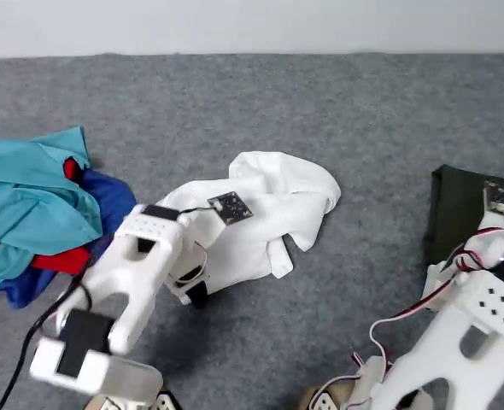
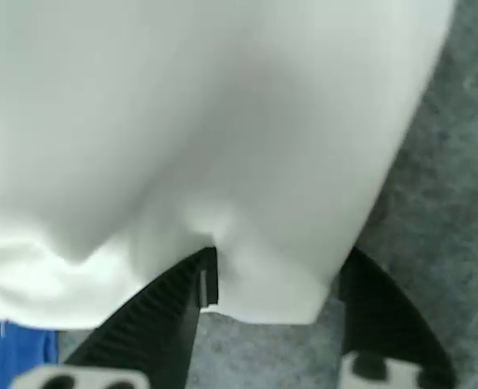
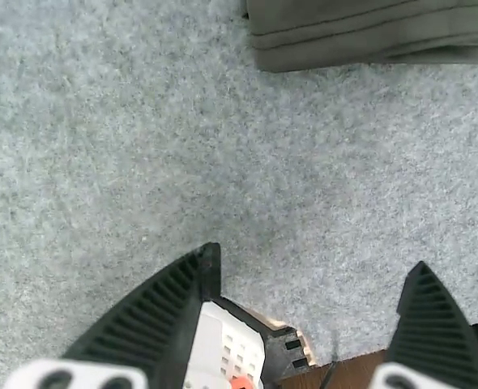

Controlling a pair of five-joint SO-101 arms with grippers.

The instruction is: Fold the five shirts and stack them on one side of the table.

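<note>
Work surface: the table [image 1: 337, 120] is covered in a grey, short-pile, felt-like material, flat throughout.

Item 1: the white shirt [image 1: 273, 209] lies near the table's centre, unfolded and rumpled, smooth thin cloth with soft rounded folds and one sleeve bunched at its lower edge.

Items 2 to 4: a loose heap lies at the left edge of the high view. The teal shirt [image 1: 30, 201] lies on top, creased and spread. The red shirt [image 1: 64, 258] shows beneath it as a narrow band. The blue shirt [image 1: 111, 198] sits under both, nearest the white shirt but apart from it.

Item 5: the dark olive shirt [image 1: 457, 213] lies at the right side, folded into a flat rectangle with straight layered edges, well apart from the others.

Left gripper [image 2: 279, 259]: it is set down at the white shirt's near-left hem. The jaws stand apart with the hem lying between the black ribbed fingers [image 2: 158, 316]. They are not closed on the cloth.

Right gripper [image 3: 316, 261]: the jaws are spread wide and hold nothing. It hangs over bare grey surface just short of the olive shirt's folded edge.
</note>
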